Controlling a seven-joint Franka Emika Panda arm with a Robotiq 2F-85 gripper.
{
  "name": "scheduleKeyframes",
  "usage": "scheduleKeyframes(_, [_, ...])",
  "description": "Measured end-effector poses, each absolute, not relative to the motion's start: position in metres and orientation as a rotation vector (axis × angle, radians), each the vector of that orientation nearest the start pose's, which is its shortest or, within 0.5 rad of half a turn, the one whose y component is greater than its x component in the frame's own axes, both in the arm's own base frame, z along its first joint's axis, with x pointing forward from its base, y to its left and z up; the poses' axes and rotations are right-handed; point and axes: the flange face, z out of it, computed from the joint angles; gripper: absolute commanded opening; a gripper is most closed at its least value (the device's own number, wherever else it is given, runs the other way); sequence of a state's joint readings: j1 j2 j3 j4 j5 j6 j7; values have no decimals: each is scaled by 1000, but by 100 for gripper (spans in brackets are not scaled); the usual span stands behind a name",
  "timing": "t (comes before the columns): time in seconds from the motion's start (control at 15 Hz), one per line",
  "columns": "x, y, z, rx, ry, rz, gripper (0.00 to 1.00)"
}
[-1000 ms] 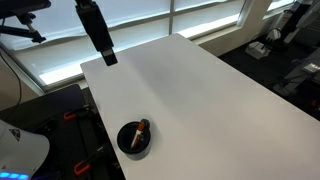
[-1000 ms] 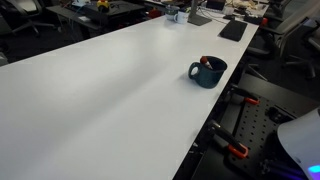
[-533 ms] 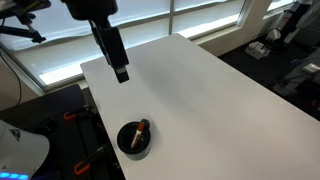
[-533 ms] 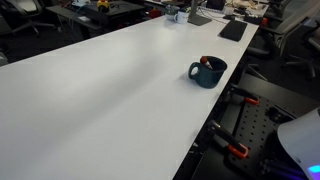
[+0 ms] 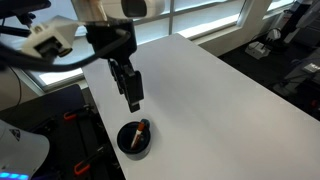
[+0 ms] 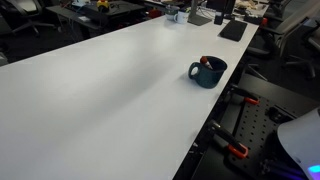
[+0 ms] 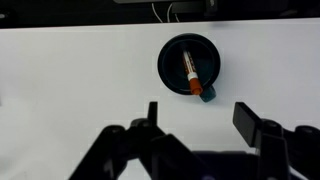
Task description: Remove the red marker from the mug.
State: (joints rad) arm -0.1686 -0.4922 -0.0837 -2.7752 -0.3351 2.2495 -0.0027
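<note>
The dark teal mug (image 5: 134,139) stands near the table's edge; it also shows in an exterior view (image 6: 207,72) and in the wrist view (image 7: 190,66). The red marker (image 5: 142,128) leans inside it, its orange end over the rim by the handle in the wrist view (image 7: 190,73). My gripper (image 5: 133,101) hangs above the table a little beyond the mug, apart from it. In the wrist view the gripper (image 7: 200,118) is open and empty, with the mug ahead of the fingers.
The white table (image 5: 200,95) is long and bare around the mug. Black and orange clamps (image 6: 238,150) sit below the table edge. Desk items (image 6: 232,30) lie at the far end. Windows (image 5: 200,15) run behind the table.
The arm has come down and forward from the table's far corner toward the mug. The mug and marker have not moved.
</note>
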Motion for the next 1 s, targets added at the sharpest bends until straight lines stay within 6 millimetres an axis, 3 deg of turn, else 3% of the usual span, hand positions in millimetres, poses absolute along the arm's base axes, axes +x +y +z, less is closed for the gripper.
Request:
scheduleKeyframes(0.27, [338,-112,329,-3310,-48,189,79])
scheduleKeyframes(0.53, [331,-130,312,-3249,-292,283,83])
scheduleKeyframes(0.6, [330,-134,310,-3236,-357,297,96])
scheduleKeyframes(0.67, [328,-137,308,-3225,-417,310,96])
scheduleKeyframes(0.73, [327,-141,307,-3213,-465,317,84])
scheduleKeyframes(0.87, [325,-144,307,-3196,-517,319,96])
scheduleKeyframes(1.0, [325,-145,308,-3192,-534,318,99])
